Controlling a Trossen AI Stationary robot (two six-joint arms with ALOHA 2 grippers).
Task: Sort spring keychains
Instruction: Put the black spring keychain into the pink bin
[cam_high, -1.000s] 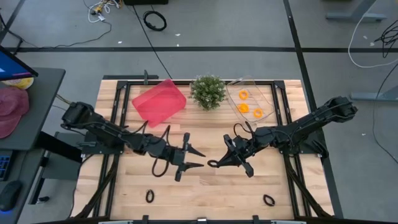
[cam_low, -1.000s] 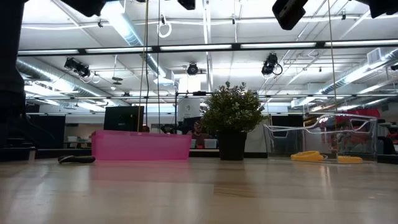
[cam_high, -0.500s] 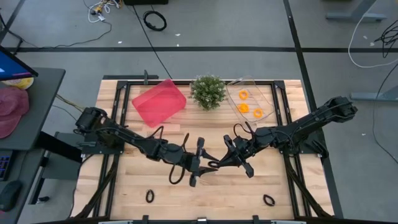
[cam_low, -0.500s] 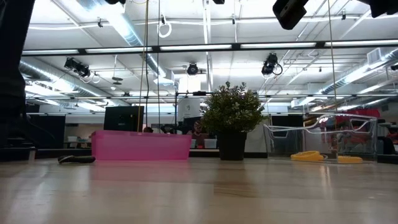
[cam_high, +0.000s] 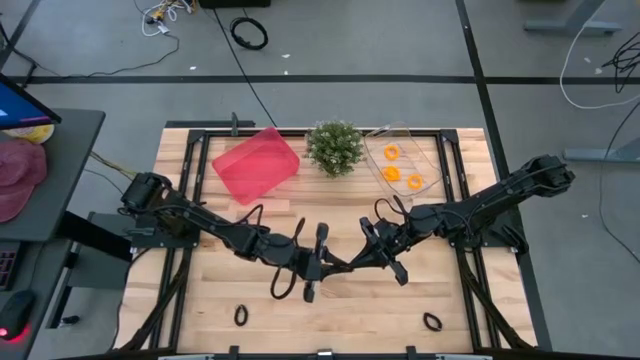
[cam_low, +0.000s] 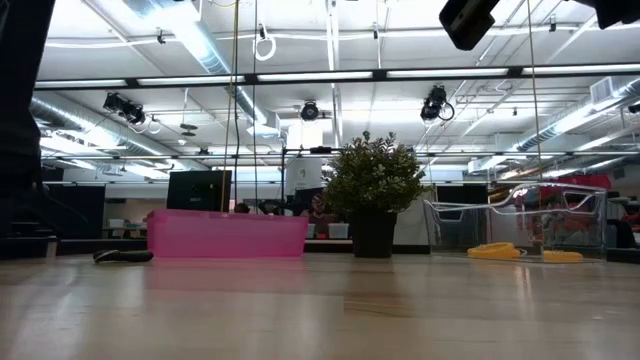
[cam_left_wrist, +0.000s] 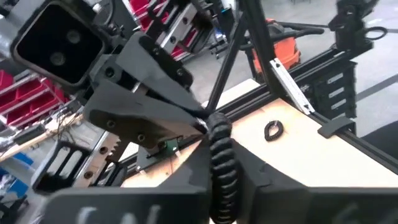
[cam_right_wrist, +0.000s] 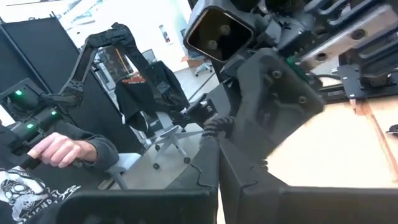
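Left pincer (cam_high: 330, 262) now clamped on black coiled keychain (cam_left_wrist: 222, 163).

A pink bin (cam_low: 227, 234), potted plant (cam_low: 373, 193) and clear tray (cam_low: 520, 220) line the table's far edge.

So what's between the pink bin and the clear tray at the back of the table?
The potted plant stands between the pink bin and the clear tray; both the high and low views show it.

Bright, even overhead strip lighting; blurred close wrist foregrounds
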